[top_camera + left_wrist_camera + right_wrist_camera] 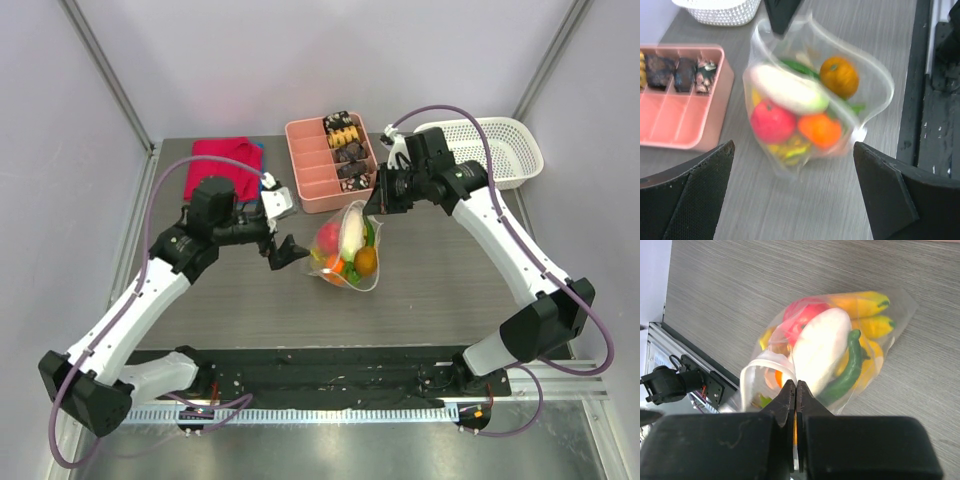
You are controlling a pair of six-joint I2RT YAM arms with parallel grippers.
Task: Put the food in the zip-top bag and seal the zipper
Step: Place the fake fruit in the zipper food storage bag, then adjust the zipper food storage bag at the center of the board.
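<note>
On the grey surface [450,290], the zip-top bag [345,252] holds the food [772,122]. The right fingers [787,395] pinch its rim, the left fingers [700,190] gape wide nearby, and dark socks [345,150] sit in the pink tray [300,180].

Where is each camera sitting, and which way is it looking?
Top external: high above and behind the arms, looking down on the table; both arms, left gripper and right gripper show.
Left wrist: on the left arm, looking at the zip-top bag full of food; its open fingers show.
Right wrist: on the right arm, looking down past its shut fingers pinching the bag's edge.
Shared: both wrist views see the bag.
</note>
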